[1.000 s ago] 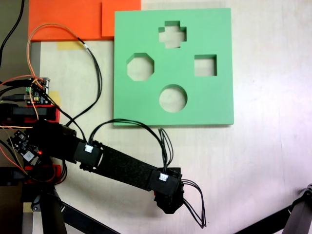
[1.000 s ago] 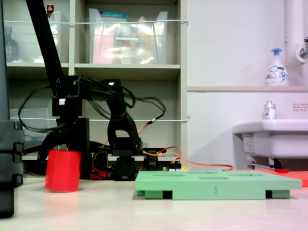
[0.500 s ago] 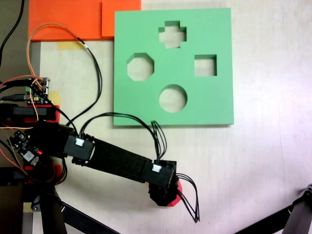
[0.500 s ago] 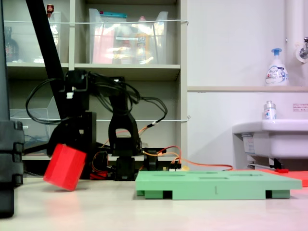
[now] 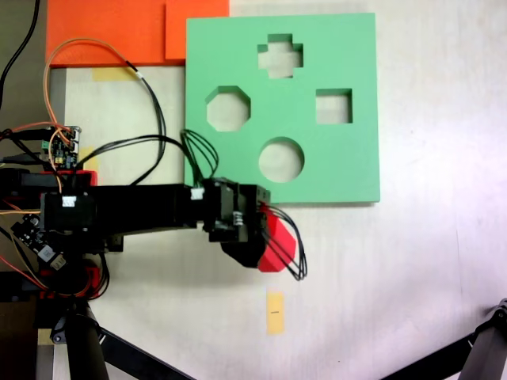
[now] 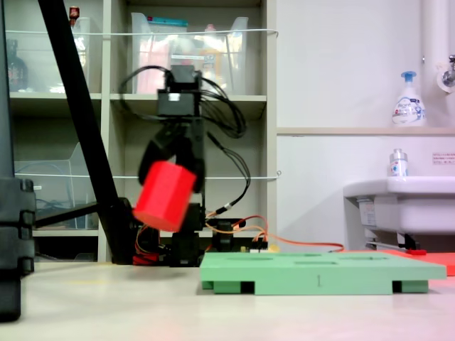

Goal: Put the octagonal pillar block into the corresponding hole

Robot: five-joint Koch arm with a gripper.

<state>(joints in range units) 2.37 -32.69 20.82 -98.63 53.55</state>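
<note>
The gripper (image 6: 170,167) is clamped on the octagonal pillar block (image 6: 164,195), which hangs tilted in the air, well clear of the surface (image 6: 106,305) in the second exterior view. In the first exterior view only a red sliver of the block (image 5: 277,241) shows at the 3 o'clock side of the gripper (image 5: 253,237), just off the 6 o'clock edge of the green foam board (image 5: 348,158). The corresponding hole (image 5: 228,108) sits empty on the board's 9 o'clock side, at about 12 o'clock from the gripper and well apart from the block. The round cutout (image 5: 281,159) lies nearer, close to the board's 6 o'clock edge. A small yellow tape strip (image 5: 274,312) lies on the surface at 6 o'clock from the gripper. In the second exterior view the board (image 6: 320,273) rests flat at 4 o'clock from the held block
</note>
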